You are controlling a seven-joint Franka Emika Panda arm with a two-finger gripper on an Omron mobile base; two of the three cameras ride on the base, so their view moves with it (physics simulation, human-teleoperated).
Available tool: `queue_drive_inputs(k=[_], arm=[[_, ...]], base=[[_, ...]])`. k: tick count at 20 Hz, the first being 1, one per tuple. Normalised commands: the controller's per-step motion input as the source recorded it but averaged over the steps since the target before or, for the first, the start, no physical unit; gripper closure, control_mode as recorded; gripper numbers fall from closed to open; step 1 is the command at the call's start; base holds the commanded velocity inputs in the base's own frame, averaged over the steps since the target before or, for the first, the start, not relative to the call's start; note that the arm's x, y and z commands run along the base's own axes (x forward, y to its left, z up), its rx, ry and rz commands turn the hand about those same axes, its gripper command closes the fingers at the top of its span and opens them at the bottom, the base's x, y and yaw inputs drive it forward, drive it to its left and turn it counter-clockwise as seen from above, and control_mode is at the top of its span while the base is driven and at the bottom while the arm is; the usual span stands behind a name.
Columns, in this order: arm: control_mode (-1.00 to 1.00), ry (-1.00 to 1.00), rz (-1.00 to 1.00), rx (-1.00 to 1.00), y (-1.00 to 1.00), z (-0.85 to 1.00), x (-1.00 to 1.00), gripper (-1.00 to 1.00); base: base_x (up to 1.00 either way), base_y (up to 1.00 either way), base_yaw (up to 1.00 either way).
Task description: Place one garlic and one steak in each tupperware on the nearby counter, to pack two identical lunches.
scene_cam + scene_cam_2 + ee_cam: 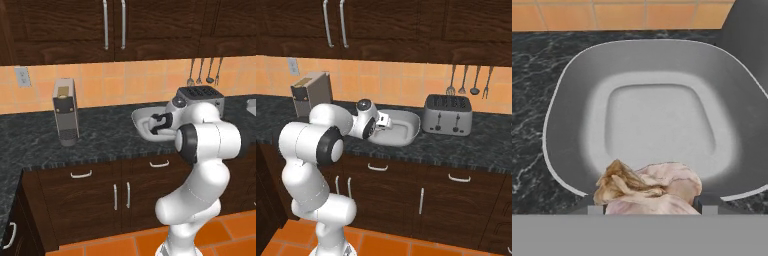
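In the left base view, the arm reached over the counter (pixel 100 135), with the gripper (pixel 159 123) at the near rim of the rounded tub (pixel 140 116). A coffee machine (pixel 66 111) stood well to the left and a toaster (pixel 200 95) just behind the arm.

In the right base view, the gripper (pixel 384 121) hung over the tub's (pixel 406 127) left side, above its hollow. The toaster (pixel 447 114) sat just beside the tub, on the right.

In the hand view, a garlic (pixel 649 189) sat between the fingers, which were clamped on it partway closed. It was a pale bulb with a dry papery tuft at one end. The tub (pixel 572 120) lay below, its floor bare. No steak could be seen.

The bulb is probably light, firm and roundish, its loose skin apt to slip, so it is best held across its fat middle, not the tuft.
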Motion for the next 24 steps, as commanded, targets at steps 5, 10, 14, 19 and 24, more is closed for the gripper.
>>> queue_drive_inputs(k=[5, 10, 14, 19, 24], arm=[[-1.0, 0.0, 0.0, 0.0, 0.0, -0.04, 0.16, 1.0], [-1.0, 0.0, 0.0, 0.0, 0.0, -0.2, 0.11, 1.0], [-1.0, 0.0, 0.0, 0.0, 0.0, -0.19, 0.13, 1.0], [-1.0, 0.0, 0.0, 0.0, 0.0, -0.14, 0.11, 1.0], [-1.0, 0.04, 0.0, 0.0, 0.0, -0.03, 0.13, -1.0]], base=[[0.0, 0.0, 0.0], [0.0, 0.0, 0.0], [0.0, 0.0, 0.0], [0.0, 0.0, 0.0], [0.0, 0.0, 0.0]])
